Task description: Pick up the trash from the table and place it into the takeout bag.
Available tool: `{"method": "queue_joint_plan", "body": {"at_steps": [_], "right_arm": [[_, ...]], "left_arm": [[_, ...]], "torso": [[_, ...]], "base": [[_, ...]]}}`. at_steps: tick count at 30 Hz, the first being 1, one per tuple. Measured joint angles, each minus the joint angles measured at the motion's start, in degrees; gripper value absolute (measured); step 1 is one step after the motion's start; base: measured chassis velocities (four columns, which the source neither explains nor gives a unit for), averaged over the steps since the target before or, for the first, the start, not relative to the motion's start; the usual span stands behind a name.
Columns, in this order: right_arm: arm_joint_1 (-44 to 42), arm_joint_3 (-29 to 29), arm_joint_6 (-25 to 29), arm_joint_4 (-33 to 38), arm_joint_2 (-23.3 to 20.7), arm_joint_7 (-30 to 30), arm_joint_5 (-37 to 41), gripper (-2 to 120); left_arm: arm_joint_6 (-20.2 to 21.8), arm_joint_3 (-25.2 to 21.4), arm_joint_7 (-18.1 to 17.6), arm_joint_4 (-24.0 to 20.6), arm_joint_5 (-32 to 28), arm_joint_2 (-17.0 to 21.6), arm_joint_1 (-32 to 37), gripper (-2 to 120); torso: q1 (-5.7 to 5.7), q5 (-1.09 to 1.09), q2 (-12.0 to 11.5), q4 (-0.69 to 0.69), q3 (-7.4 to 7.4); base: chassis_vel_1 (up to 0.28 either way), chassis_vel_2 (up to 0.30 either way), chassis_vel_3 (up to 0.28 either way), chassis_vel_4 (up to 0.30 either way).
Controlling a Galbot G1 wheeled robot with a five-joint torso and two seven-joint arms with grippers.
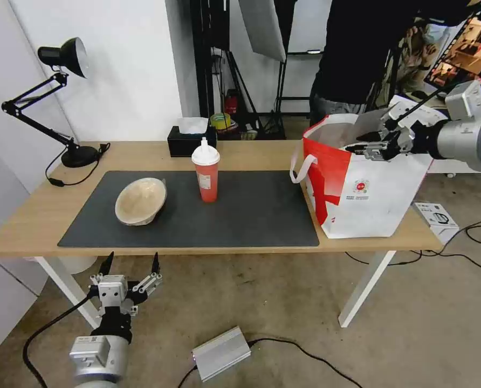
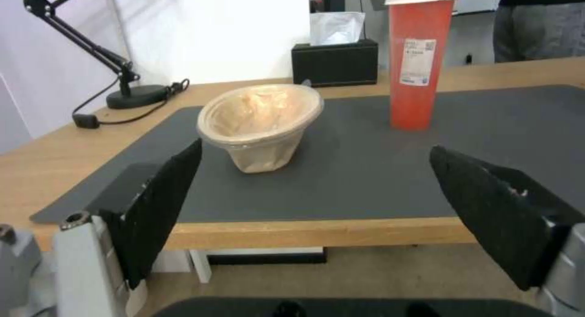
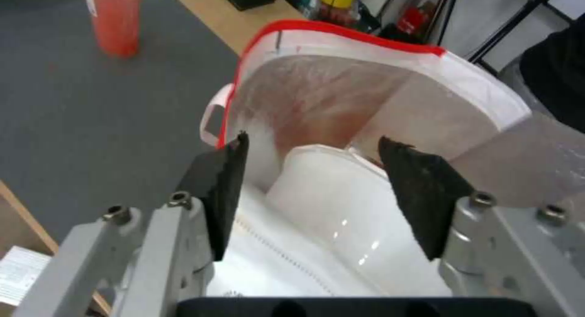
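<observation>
Beige pulp bowl [image 1: 141,201] is seen standing on its base at centre-left of the head view, on the dark grey mat [image 1: 251,215]. The red-orange drink cup [image 1: 206,173] stands upright just right of it, apart from it. The takeout bag [image 1: 359,183] sits at the right end of the desk [image 1: 30,215], mouth open; a white rounded item [image 3: 329,203] lies inside, taken to be the white plastic bowl.

Right claw [image 1: 371,146] hovers at the bag mouth, fingers apart, holding nothing. Left claw [image 1: 132,264] is parked below the near desk edge, fingers spread wide.

Risks judged: the upright bowl may slide when nudged; the tall cup may topple if clipped; the soft bag rim may be snagged by the right claw.
</observation>
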Motion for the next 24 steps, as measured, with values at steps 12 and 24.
{"method": "queue_joint_plan", "body": {"at_steps": [12,24], "right_arm": [[0.2,1.0,0.1,0.0,0.6,2.1,0.7,56],[4.9,2.7,0.1,0.5,4.1,10.1,7.1,88]], "left_arm": [[0.0,-0.1,0.0,-0.1,0.0,0.0,0.1,100],[0.0,-0.5,0.0,-0.1,0.0,0.1,0.0,100]], "torso": [[0.0,0.0,0.0,-0.01,0.0],[0.0,0.0,0.0,-0.01,0.01]], "base": [[0.0,0.0,0.0,0.0],[0.0,0.0,0.0,0.0]]}}
